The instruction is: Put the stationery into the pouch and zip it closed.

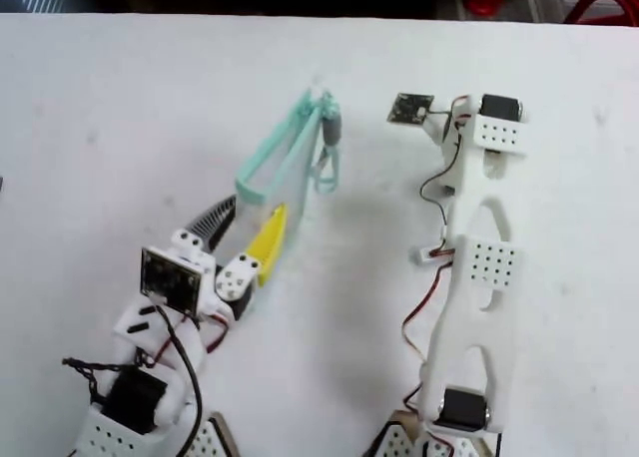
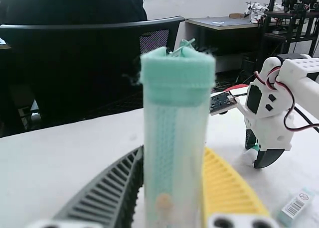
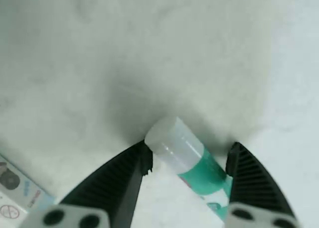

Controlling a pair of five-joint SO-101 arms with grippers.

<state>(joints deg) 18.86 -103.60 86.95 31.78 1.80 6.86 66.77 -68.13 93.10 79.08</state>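
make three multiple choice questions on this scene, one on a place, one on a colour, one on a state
1. Where is the glue stick?
A. on a chair
B. on the table, between the fingers of the right gripper
C. on a shelf

2. What colour is the pouch?
A. red
B. mint green
C. black

3. How is the right gripper set?
A. open around the stick
B. clamped on the stick
C. shut with nothing in it

Answers: 1 B, the right wrist view shows it lying there; 2 B, its mesh and rim are mint green; 3 A, the fingers stand apart on either side of the stick.
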